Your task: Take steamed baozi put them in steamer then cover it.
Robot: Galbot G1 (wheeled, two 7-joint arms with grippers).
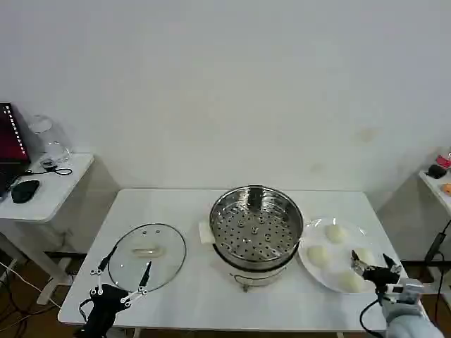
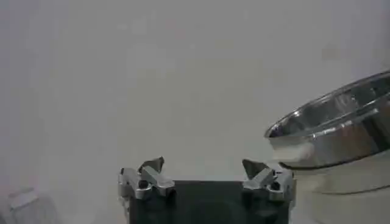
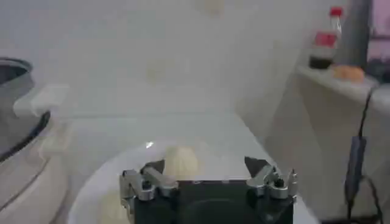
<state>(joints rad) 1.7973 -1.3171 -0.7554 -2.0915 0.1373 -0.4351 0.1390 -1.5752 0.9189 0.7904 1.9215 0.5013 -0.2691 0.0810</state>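
On the white surface (image 1: 211,296): my right pincer (image 1: 368,267) over the plate (image 1: 310,264) of baozi, left pincer (image 1: 121,277) parked by the glass lid (image 1: 148,255).

Steamer (image 1: 256,229) sits mid-surface, uncovered, perforated tray bare; lid lies flat to its left. 4 steamed baozi (image 1: 335,233) rest on the plate just right of the steamer, none gripped. Right pincer's fingers stand apart above the plate's near-right part, approx. beside 1 bun. Left pincer hangs at the front-left edge near the lid rim, fingers spread wide, holding nothing.
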